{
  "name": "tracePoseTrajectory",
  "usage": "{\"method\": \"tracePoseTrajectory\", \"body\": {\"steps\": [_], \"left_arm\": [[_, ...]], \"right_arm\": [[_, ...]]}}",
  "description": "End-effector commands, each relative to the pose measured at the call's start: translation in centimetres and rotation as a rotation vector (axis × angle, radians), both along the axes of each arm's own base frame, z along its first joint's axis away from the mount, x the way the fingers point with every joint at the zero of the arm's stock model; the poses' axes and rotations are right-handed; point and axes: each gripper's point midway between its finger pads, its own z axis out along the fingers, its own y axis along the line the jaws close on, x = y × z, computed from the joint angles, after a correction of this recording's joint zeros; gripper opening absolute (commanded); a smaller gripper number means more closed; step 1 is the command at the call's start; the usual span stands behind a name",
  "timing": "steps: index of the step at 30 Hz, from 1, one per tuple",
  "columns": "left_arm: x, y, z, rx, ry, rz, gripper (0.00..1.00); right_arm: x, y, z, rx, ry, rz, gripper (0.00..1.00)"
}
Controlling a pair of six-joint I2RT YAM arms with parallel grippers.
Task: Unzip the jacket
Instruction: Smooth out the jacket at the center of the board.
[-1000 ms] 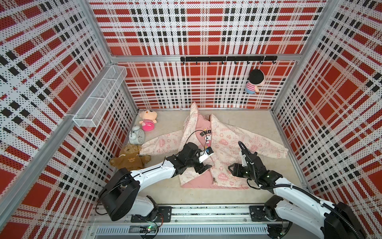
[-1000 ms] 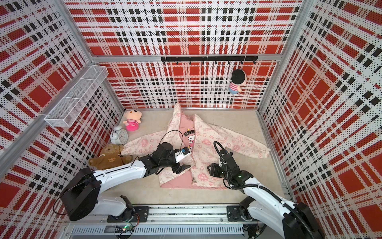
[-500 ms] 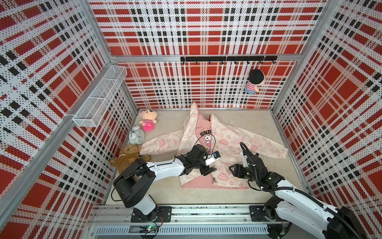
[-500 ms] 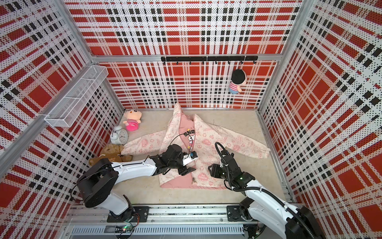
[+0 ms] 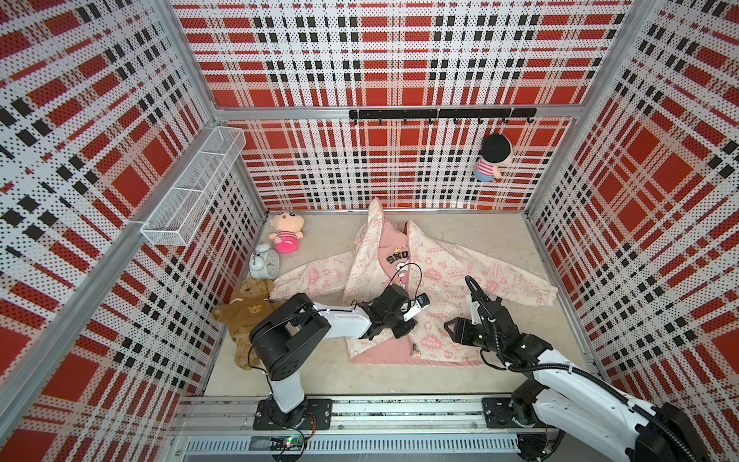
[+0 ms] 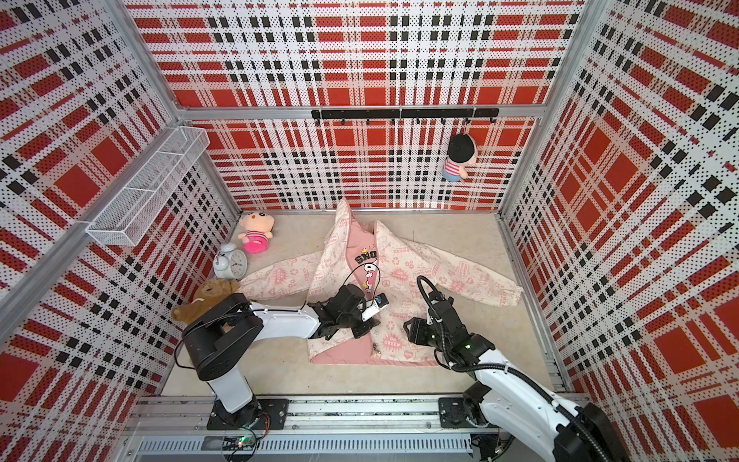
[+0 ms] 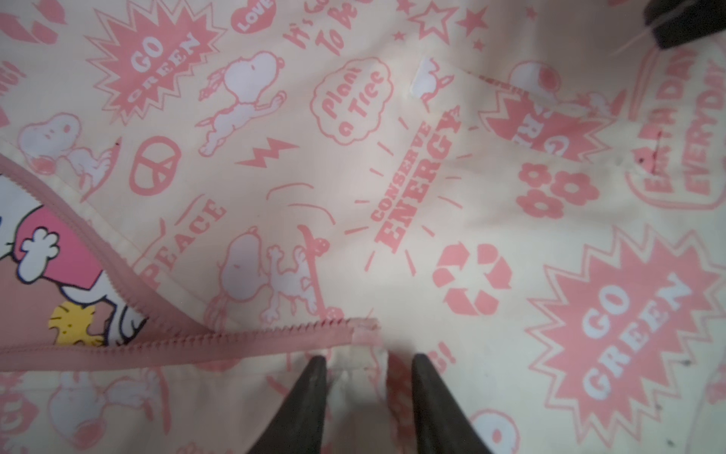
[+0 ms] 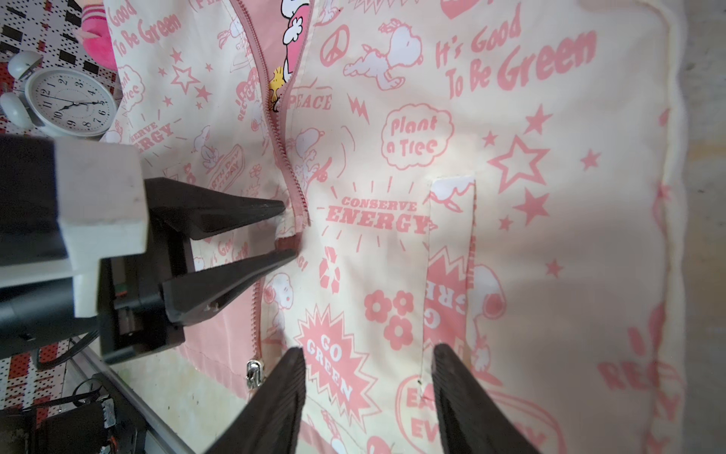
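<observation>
OK, jacket [image 5: 452, 276] lies flat mid-counter [image 5: 500, 384], hood at 12, hem at 6, sleeves out to 9 and 3. Your L tool [image 7: 367, 361] is down on the front edge, right by the end of the pink zip tape [image 7: 363, 326]. Its jaws are part-way apart w/ a ridge of cream cloth btwn them; can't tell if that's a real bite. R tool [image 8: 367, 348] sits over the other front panel at abt 4, jaws wide apart, nothing in them. Touching the cloth or just above it, can't say.

Metal pull [image 8: 253, 371] is way down by the hem at 6, and the panel beside it has its lower corner pulled up, baring the back's pink lining, so I'd call the zip mostly run. Whether the last teeth are free isn't visible.

For this step, get the L jaws onto tape plus seam, not loose cloth alone, since thin fabric will likely slip out. Squeeze fully before you move. Then draw toward 9, low and slow, so the panel peels flat instead of bunching. Use R as an anchor on its panel so the whole jacket doesn't slide w/ you. Mind the teddy [image 5: 244, 316] and clock [image 5: 264, 264] at 9–10.
</observation>
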Motion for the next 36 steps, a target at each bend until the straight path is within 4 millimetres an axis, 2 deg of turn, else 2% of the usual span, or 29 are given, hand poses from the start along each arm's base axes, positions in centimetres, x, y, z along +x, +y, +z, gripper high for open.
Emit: {"method": "tracePoseTrajectory", "body": {"steps": [1,6,9,12,16,18,20,22,23,24,26,28,30,31,32,33,35,36], "left_arm": [[1.1,-0.3,0.7,-0.008,-0.033,0.034,0.30],[1.2,0.1,1.8,-0.020,-0.043,0.057,0.11],[0.5,0.3,4.4,-0.075,-0.060,0.051,0.00],[-1.1,0.6,8.2,-0.130,-0.098,0.013,0.00],[-4.9,1.2,12.0,-0.188,-0.070,-0.099,0.00],[-7.2,1.6,12.9,-0.202,-0.031,-0.158,0.00],[-9.3,1.8,13.0,-0.206,0.033,-0.208,0.00],[-11.2,1.9,11.9,-0.179,0.105,-0.236,0.00],[-12.3,1.9,11.2,-0.165,0.150,-0.257,0.02],[-13.1,1.9,10.5,-0.151,0.185,-0.267,0.11],[-14.2,1.9,9.4,-0.126,0.225,-0.279,0.19],[-14.7,1.7,9.5,-0.132,0.232,-0.282,0.29],[-14.9,1.6,10.7,-0.167,0.223,-0.276,0.34],[-14.6,1.7,11.4,-0.180,0.201,-0.254,0.42],[-14.1,2.0,12.4,-0.198,0.164,-0.230,0.76],[-13.2,2.3,13.6,-0.215,0.108,-0.191,0.98],[-11.2,3.2,16.6,-0.272,-0.025,-0.109,0.98],[-9.5,4.0,18.4,-0.307,-0.123,-0.033,0.98]], "right_arm": [[0.0,-0.6,-0.3,-0.010,-0.004,-0.023,0.55],[0.1,-0.6,-0.2,-0.010,-0.004,-0.025,0.55],[0.1,-0.5,-0.1,-0.016,-0.004,-0.020,0.55],[0.2,-0.5,0.2,-0.023,-0.008,-0.014,0.55],[0.4,-0.5,0.4,-0.038,-0.014,-0.008,0.55],[0.5,-0.6,0.5,-0.044,-0.017,-0.009,0.55],[0.7,-0.5,0.8,-0.047,-0.024,-0.010,0.55],[0.9,-0.5,1.0,-0.051,-0.030,-0.008,0.55],[1.0,-0.4,1.2,-0.051,-0.034,-0.009,0.55],[1.1,-0.4,1.3,-0.053,-0.036,-0.009,0.55],[1.3,-0.4,1.6,-0.059,-0.039,-0.013,0.55],[1.4,-0.4,1.8,-0.058,-0.041,-0.016,0.55],[1.4,-0.7,1.9,-0.067,-0.043,-0.027,0.55],[1.5,-0.7,1.9,-0.071,-0.046,-0.030,0.55],[1.6,-0.8,2.1,-0.075,-0.051,-0.033,0.55],[1.9,-0.8,2.4,-0.081,-0.062,-0.034,0.56],[2.8,-0.8,3.3,-0.106,-0.089,-0.041,0.57],[3.5,-0.7,3.8,-0.122,-0.108,-0.041,0.59]]}}
